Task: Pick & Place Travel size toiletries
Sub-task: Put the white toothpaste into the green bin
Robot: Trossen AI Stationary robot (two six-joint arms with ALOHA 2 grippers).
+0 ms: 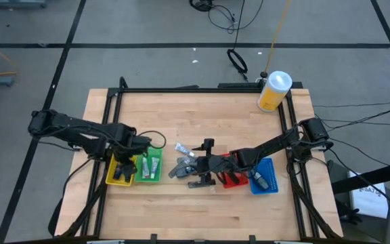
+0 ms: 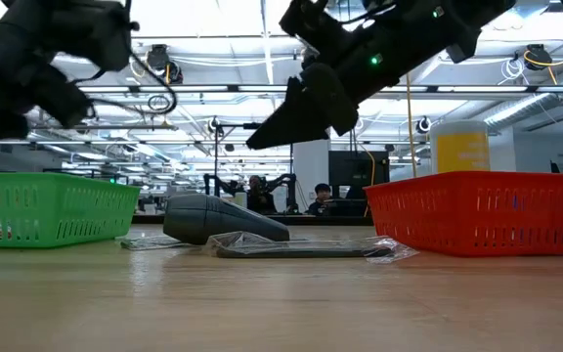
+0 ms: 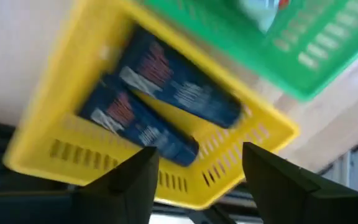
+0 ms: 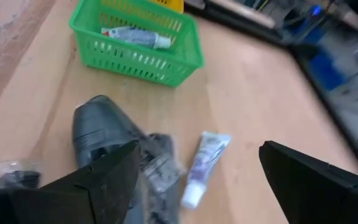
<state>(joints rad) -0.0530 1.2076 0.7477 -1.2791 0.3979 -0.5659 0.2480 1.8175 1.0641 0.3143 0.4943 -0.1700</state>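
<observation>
While the right gripper (image 4: 194,180) hung with jaws wide above the desk (image 1: 202,108), a white tube (image 4: 204,165) and a dark grey toiletry (image 4: 98,127) lay below them, untouched. Farther off, the left gripper (image 3: 194,174), jaws spread and empty, hovered over two dark blue packets (image 3: 166,93) in the yellow bin (image 3: 55,149).

Left to right: two adjoining bins (image 1: 119,177) and (image 1: 150,167), loose toiletries (image 1: 183,148) at centre, two adjoining bins (image 1: 231,178) and (image 1: 265,179); canister (image 1: 274,91) behind.

Bare table between green bin (image 1: 153,166) and loose toiletries (image 1: 183,165); red bin (image 1: 232,179) crowds right.
</observation>
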